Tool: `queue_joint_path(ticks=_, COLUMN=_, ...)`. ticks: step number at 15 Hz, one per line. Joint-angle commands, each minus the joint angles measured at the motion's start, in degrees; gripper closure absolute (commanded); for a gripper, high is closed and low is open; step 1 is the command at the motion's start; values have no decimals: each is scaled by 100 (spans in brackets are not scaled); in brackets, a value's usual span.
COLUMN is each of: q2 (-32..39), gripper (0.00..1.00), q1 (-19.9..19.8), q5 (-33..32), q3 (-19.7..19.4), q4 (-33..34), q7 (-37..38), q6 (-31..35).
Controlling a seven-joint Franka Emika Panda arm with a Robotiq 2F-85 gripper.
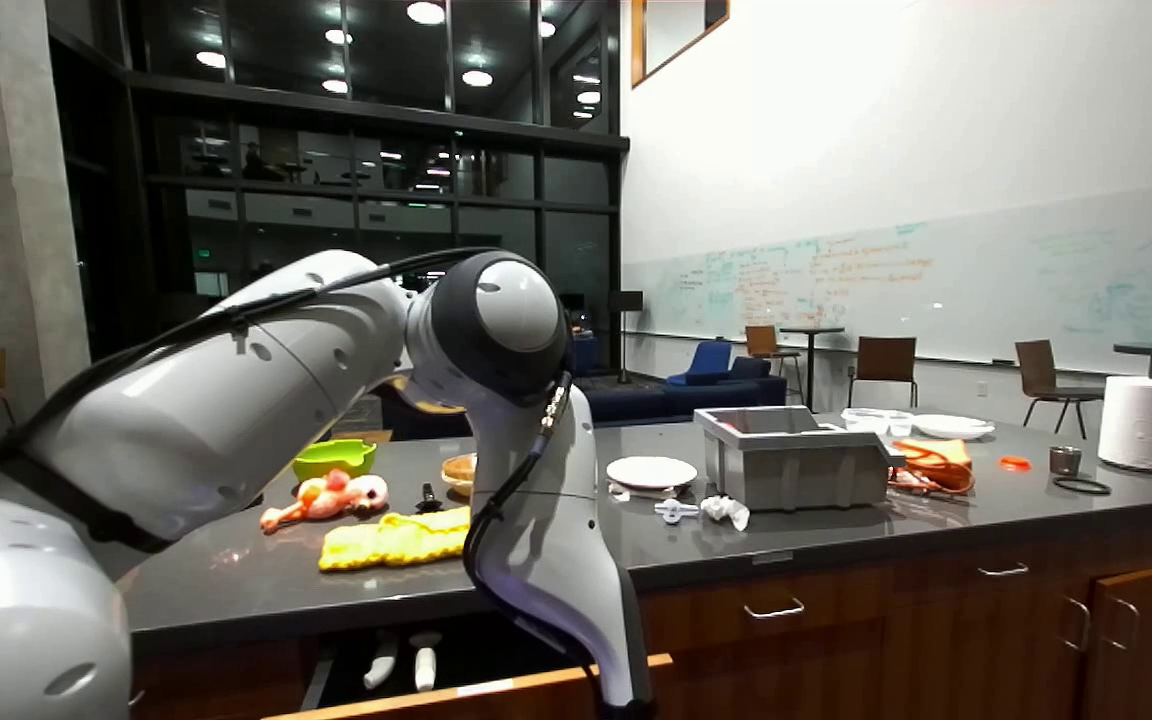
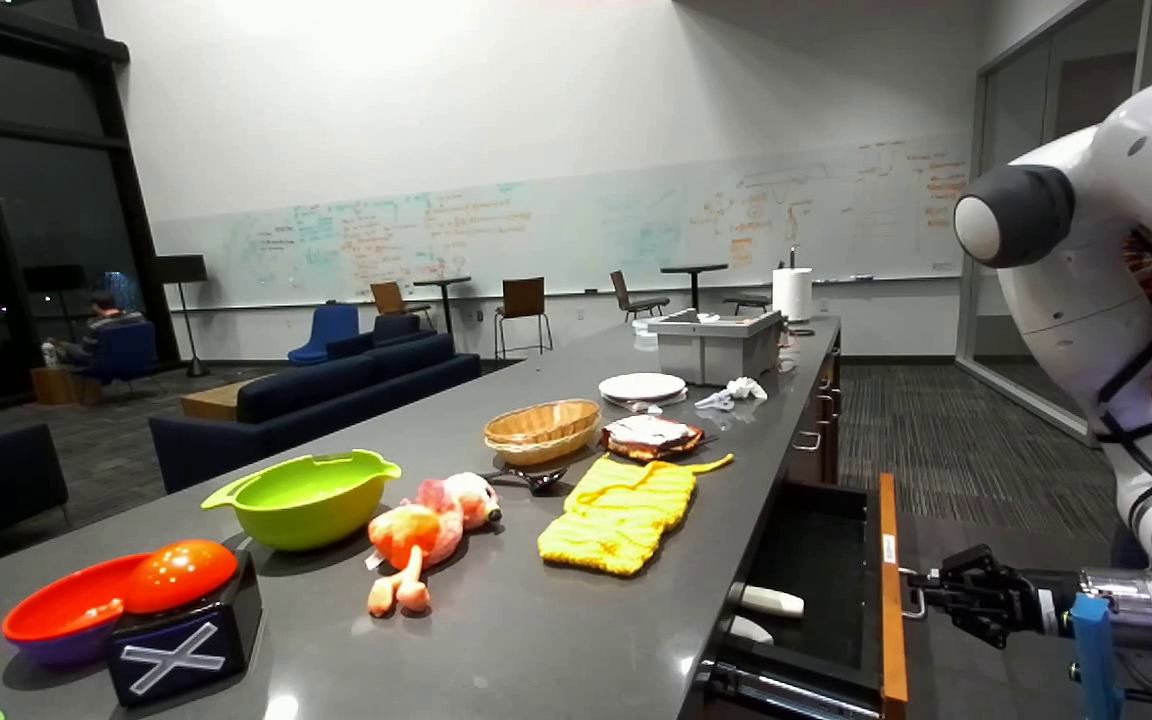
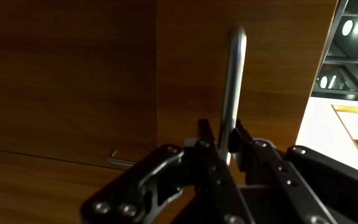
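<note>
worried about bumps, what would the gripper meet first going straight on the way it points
Probably the drawer front, just behind the handle that the gripper straddles; the gap between is hard to judge.

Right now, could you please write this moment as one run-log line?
gripper: opening around drawer handle | drawer: open | inside: white objects | countertop: yellow knitted item

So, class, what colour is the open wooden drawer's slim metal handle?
Silver handle, clearest in the wrist view.

The hand [image 3: 223, 135] is black, the handle [image 3: 236, 74] silver, the wood-grained drawer front [image 3: 191, 77] brown.
</note>
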Motion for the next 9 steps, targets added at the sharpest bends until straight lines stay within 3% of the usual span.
queue_joint_path(ticks=1, q2=207, gripper=48, q1=9, q5=-1, q3=-118, q4=131, q7=18, q6=301)
queue_joint_path(ticks=8, q2=-2, gripper=0, q1=87, q5=38, q3=-122, q4=97, q7=-42, q6=821)
queue_joint_path(ticks=9, q2=-14, gripper=0, q1=89, q5=37, q3=-103, q4=121, q7=-53, q6=866)
